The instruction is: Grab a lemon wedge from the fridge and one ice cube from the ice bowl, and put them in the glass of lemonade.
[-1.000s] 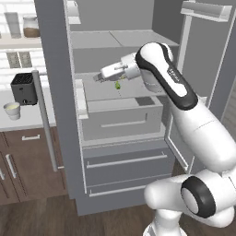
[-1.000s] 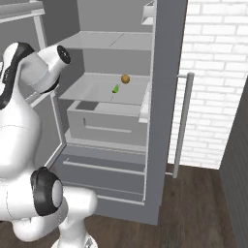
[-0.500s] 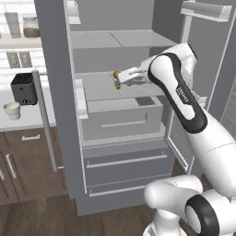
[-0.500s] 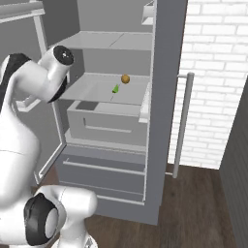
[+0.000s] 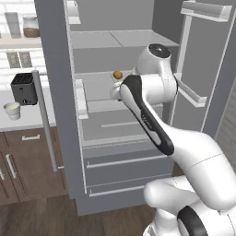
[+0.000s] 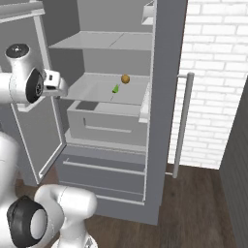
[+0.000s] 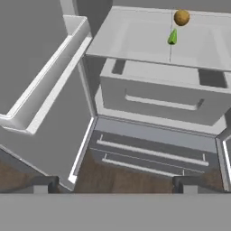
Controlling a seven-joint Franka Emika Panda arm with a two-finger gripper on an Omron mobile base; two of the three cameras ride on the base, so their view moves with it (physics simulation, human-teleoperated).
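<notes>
Lemon wedge (image 7: 172, 37) lies mid-shelf in the fridge (image 6: 164, 97), beside a brown ball (image 7: 181, 17). The gripper (image 7: 115, 182), jaws wide, should approach level, avoiding the ball.

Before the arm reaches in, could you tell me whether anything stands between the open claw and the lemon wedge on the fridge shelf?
Nothing visible does. The lemon wedge lies in the open on the fridge shelf; a small brown ball sits just behind it, not in front.
</notes>
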